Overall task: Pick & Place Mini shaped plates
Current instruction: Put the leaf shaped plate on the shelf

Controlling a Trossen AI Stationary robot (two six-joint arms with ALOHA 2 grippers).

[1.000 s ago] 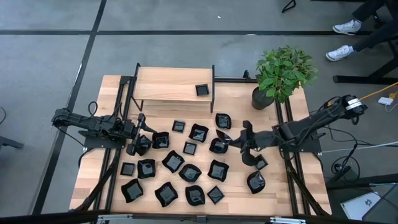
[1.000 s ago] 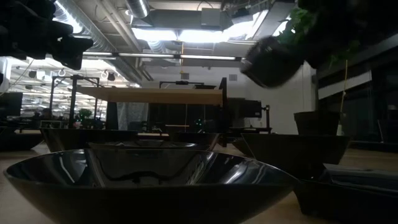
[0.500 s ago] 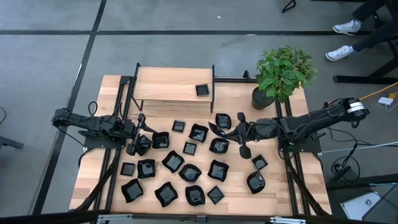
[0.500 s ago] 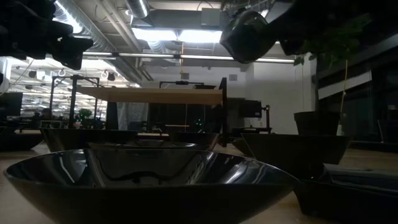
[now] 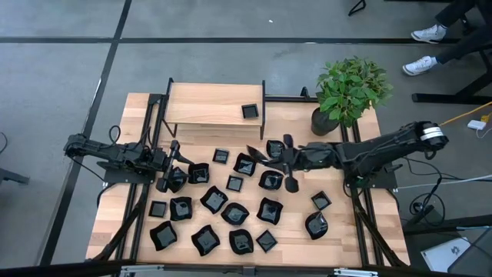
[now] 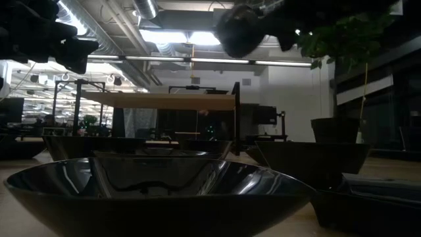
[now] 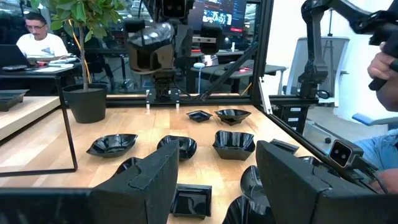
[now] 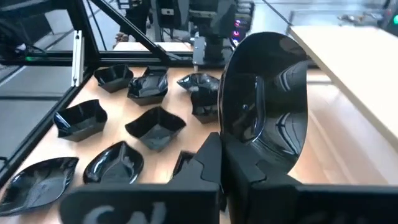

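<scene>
outstretched, right claw (image 5: 286, 163) grips plate (image 8: 264, 99) aloft.

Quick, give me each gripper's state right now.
Left gripper: open, holding nothing, raised at the table's left side.
Right gripper: shut on a round black plate, carried on edge above the plates mid-table.

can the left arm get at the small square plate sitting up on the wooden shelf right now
Probably yes. The left gripper is open and empty, and the square plate sits alone on the shelf; the right gripper, holding a round plate, is clear.
</scene>
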